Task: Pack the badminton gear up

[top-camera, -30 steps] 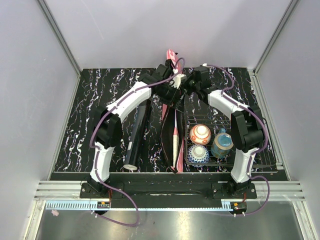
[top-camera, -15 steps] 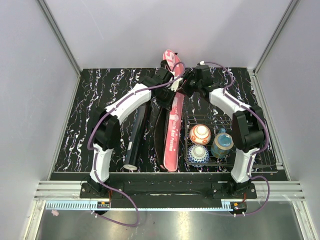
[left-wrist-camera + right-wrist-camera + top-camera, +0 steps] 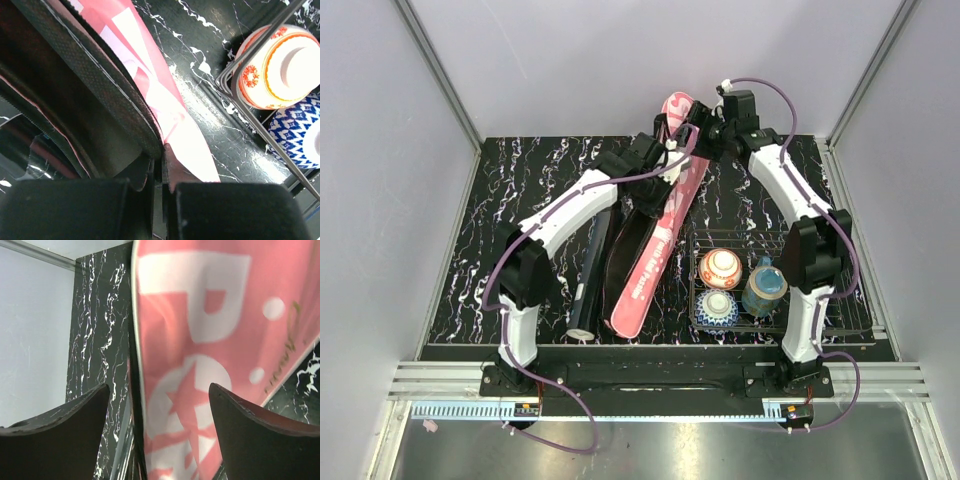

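The long pink "SPORT" racket cover (image 3: pixel 655 250) lies slanted on the black marbled table, its top end at the back wall and its near end towards the front left. Its black lining (image 3: pixel 75 100) shows along the left edge. My left gripper (image 3: pixel 658 182) is shut on that edge of the cover (image 3: pixel 170 100), pinching it between the fingers (image 3: pixel 161 182). At the cover's top end my right gripper (image 3: pixel 703 128) hovers open, with the pink print (image 3: pixel 200 340) below the spread jaws (image 3: pixel 159 387) and nothing held. A long black tube (image 3: pixel 592 260) lies just left of the cover.
A black wire basket (image 3: pixel 775 322) at the front right holds a red-and-white bowl (image 3: pixel 720 268), a blue patterned bowl (image 3: pixel 717 307) and a cup (image 3: pixel 764 288). The basket's wire (image 3: pixel 250 60) and both bowls are close to the cover. Grey walls enclose the table.
The right gripper opened, let go of the cover and moved back. The left gripper shut on the cover's edge. The cover's near end swung left, showing its pink face.
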